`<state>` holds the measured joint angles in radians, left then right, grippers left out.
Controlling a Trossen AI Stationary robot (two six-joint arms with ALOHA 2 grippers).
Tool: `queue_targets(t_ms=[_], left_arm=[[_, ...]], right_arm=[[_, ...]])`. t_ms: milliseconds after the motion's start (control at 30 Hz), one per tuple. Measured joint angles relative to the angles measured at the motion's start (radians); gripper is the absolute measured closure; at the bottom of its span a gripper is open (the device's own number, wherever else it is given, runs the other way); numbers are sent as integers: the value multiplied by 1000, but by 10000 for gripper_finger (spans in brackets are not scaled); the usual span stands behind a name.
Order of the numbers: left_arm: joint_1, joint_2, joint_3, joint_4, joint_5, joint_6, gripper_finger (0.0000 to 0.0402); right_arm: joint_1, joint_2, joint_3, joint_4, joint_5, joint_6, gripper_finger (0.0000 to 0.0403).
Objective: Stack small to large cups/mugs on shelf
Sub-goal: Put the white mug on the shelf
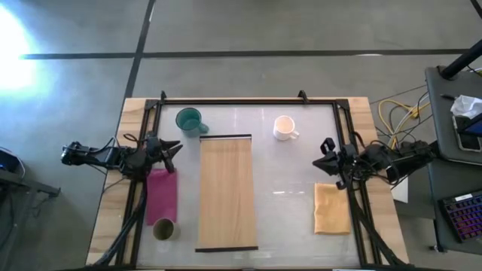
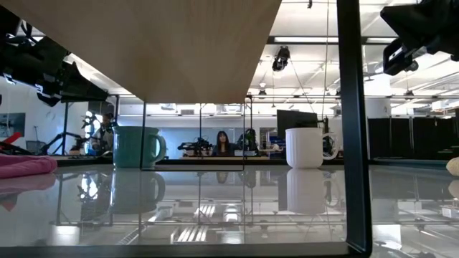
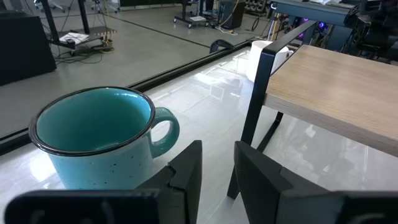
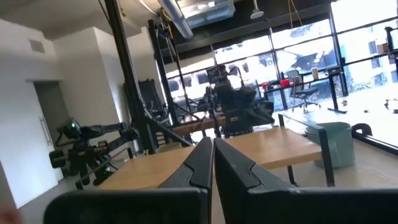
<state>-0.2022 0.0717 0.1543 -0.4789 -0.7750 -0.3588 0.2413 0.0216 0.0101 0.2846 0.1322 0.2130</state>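
The teal handled mug [image 1: 190, 120] stands upright on the table's far left, beside the shelf's far end; it also shows in the low view [image 2: 136, 147] and fills the left wrist view [image 3: 99, 140]. The white handled mug [image 1: 284, 128] [image 2: 307, 147] stands upright at the far right. The small olive-brown cup [image 1: 164, 229] stands near the near-left corner. The light-wood shelf [image 1: 226, 192] runs along the table's middle on dark legs. My left gripper [image 1: 175, 154] [image 3: 217, 168] hovers open, just near of the teal mug. My right gripper [image 1: 324, 154] [image 4: 213, 155] is shut at the right side, facing the shelf.
A pink cloth [image 1: 161, 196] lies left of the shelf, between my left gripper and the olive cup. A tan cloth [image 1: 331, 208] lies on the right near side. A black frame [image 1: 248, 100] edges the table. The shelf's dark leg [image 2: 355, 122] stands close in the low view.
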Motion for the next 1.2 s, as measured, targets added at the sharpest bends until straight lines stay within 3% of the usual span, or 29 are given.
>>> queue_targets(t_ms=[133,300,433,767,1033,1200], left_arm=[[0,0,0,0,0,0,322],[0,0,0,0,0,0,322],[0,0,0,0,0,0,322],[0,0,0,0,0,0,322],[0,0,0,1,0,0,322],[0,0,0,1,0,0,322]], right_arm=[[0,1,0,70,0,-57,394],[0,0,0,313,0,-259,394],[0,0,0,430,0,-332,394],[0,2,0,429,0,-209,394],[0,2,0,428,0,-255,394],[0,2,0,428,0,-164,394]])
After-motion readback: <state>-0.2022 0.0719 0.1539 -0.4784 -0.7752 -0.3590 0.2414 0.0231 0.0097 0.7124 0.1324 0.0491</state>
